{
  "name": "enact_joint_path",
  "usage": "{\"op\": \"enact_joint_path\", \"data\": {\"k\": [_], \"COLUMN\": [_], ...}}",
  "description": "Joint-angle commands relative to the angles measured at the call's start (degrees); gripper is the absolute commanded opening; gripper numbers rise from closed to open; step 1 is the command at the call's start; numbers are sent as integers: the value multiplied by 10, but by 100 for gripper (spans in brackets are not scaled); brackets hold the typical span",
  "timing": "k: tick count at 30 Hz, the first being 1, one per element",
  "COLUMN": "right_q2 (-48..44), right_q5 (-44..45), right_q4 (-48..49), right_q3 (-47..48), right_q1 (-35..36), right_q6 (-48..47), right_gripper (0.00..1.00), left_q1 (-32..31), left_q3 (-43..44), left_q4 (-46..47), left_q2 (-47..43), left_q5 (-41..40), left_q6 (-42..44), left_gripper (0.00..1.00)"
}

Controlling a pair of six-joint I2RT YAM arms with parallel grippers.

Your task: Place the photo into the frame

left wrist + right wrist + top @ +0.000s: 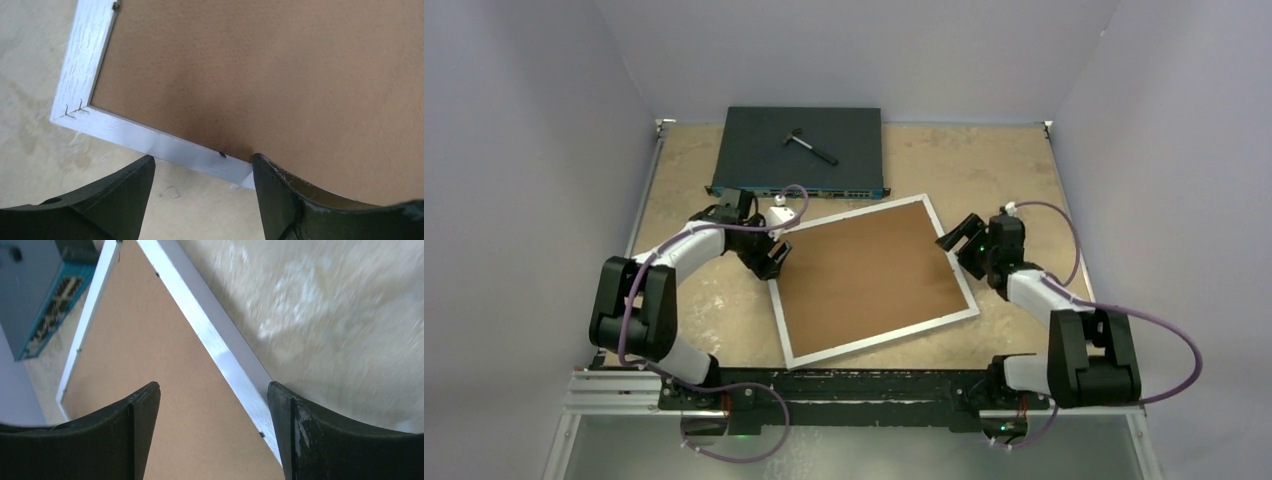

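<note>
Both with jaws apart, the left end effector [202, 167] and right end effector [214, 390] flank the frame [883, 339], likely stiff but fragile; grip its border.

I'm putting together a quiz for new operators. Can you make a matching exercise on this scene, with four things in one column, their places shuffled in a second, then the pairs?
1 small hammer
2 network switch
3 backing board
4 right gripper

A inside the white frame
B far side of the table
C on the network switch
D at the frame's right edge

Pairs: 1-C, 2-B, 3-A, 4-D
</note>
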Motion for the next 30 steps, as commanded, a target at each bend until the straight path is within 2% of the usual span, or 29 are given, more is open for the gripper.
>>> {"op": "enact_joint_path", "data": {"k": [1,7,9,12,17,21,24,30], "right_q2": [-50,-140,-165,-167,-79,27,100,156], "right_q5": [-28,1,22,79,60,-36,-131,-182], "right_q4": [-38,-108,-157,-191,-156,-115,-101,-94], "right_q3": [-64,-108,-85,-6,118,183,220,236], "right_q1": [53,111,112,96,82,49,24,18], "right_q6": [74,112,101,34,-52,-93,-118,-150], "right_gripper": [80,79,80,83,76,64,58,54], "left_q1": [35,97,109,121,140,154,164,172], "left_q3": [14,64,80,104,141,136,123,113], "left_q4": [-8,-47,-61,-80,-109,-112,-108,-101], "left_q2": [8,29,34,28,12,14,27,55], "left_q5": [3,39,50,59,67,65,73,100], "left_q6": [2,20,20,22,22,12,7,-4], "left_gripper": [69,68,68,68,71,71,69,62]}}
